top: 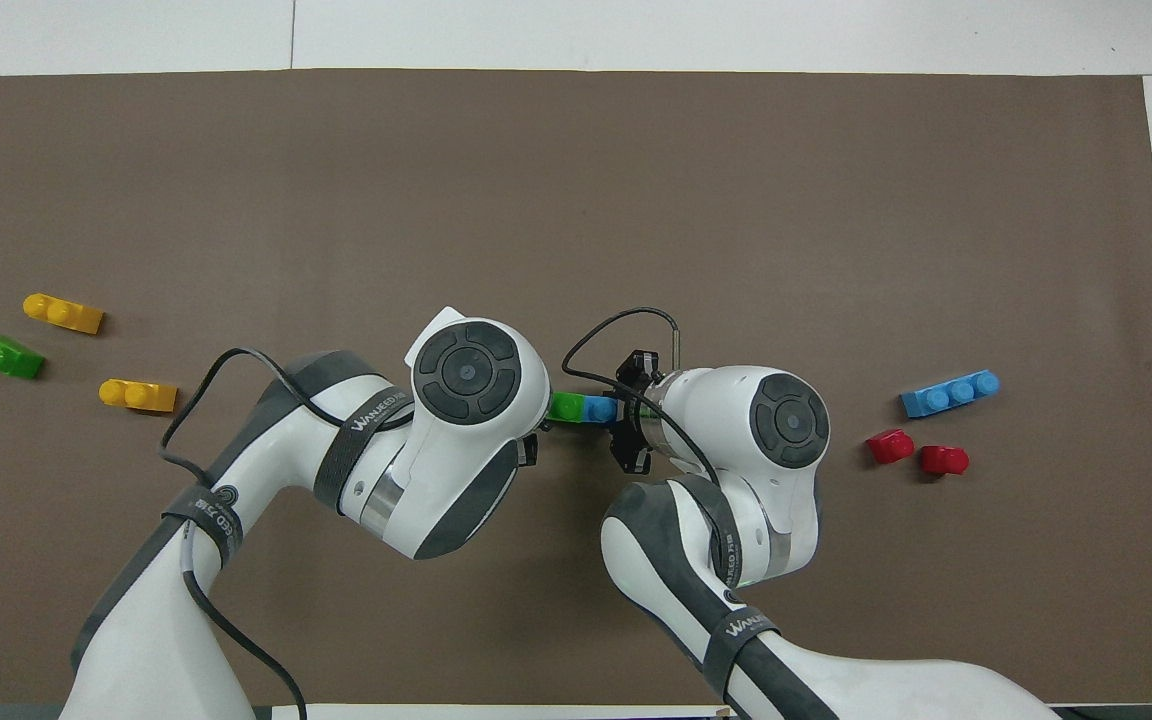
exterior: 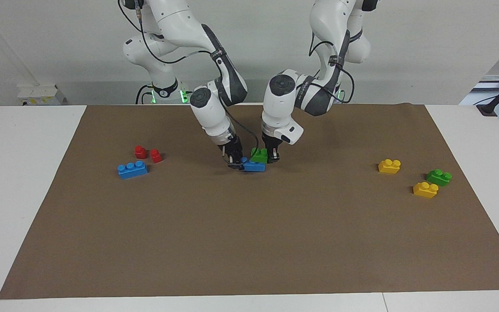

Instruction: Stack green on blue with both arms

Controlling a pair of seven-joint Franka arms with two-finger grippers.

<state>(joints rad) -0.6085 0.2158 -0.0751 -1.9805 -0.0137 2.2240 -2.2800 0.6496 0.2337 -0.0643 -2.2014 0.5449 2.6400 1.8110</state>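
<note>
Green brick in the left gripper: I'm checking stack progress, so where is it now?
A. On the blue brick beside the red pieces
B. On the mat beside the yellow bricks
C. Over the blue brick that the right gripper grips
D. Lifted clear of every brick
C: in the facing view the green brick, held by the left gripper, sits over the blue brick that the right gripper holds at one end.

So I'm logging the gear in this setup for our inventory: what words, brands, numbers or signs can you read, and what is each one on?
"WANJEED": grey band on the left arm, overhead view; smaller characters after it are too blurred to read.
"WAN...": grey band on the right arm, overhead view; the rest is not legible.
White lettering on the left arm's band in the facing view: too small to read.
Bricks, brown mat, wall: no text visible.
</note>
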